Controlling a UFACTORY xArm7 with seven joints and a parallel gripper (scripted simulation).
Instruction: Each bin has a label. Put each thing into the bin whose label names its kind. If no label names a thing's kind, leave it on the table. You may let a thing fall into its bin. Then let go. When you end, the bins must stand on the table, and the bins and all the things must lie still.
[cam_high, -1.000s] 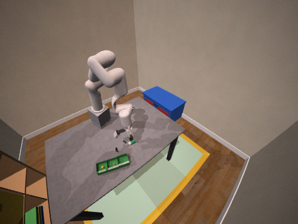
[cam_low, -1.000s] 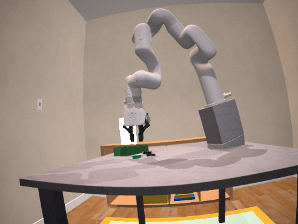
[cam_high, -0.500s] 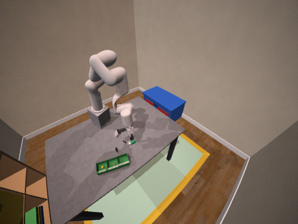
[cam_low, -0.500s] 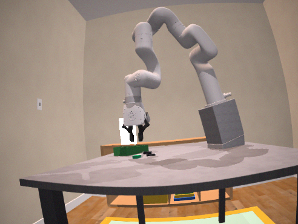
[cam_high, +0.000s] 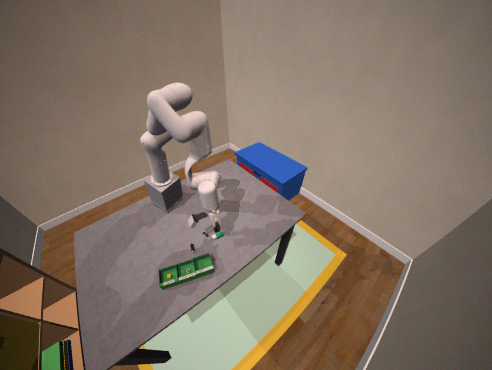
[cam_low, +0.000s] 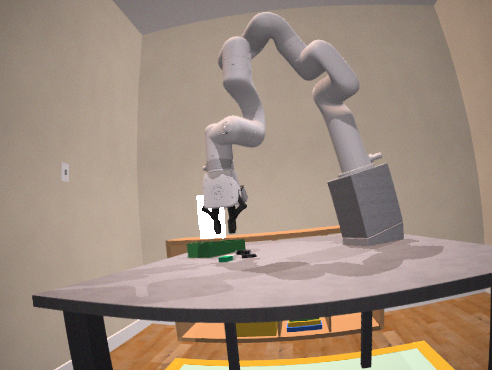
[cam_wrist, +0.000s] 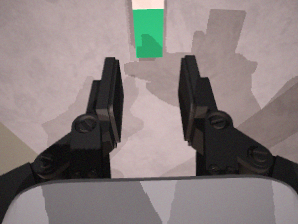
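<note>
A small green block with a white end (cam_wrist: 148, 19) lies flat on the grey table; it also shows in the top view (cam_high: 218, 235) and the exterior view (cam_low: 226, 258). My gripper (cam_wrist: 150, 75) hangs above the table just short of the block, fingers partly apart with nothing between them; it also shows in the top view (cam_high: 215, 226) and the exterior view (cam_low: 225, 227). The green bin with three labelled compartments (cam_high: 186, 270) stands nearer the table's front. A yellow piece (cam_high: 170, 275) lies in its left compartment and a nut (cam_high: 188, 271) in the middle one. A small black thing (cam_high: 192, 246) lies between bin and block.
The arm's grey base (cam_high: 164, 193) stands at the table's back. A blue cabinet (cam_high: 271, 169) stands beyond the far corner. A wooden shelf (cam_high: 35, 320) is at the lower left. The table edge runs well to the right of the block.
</note>
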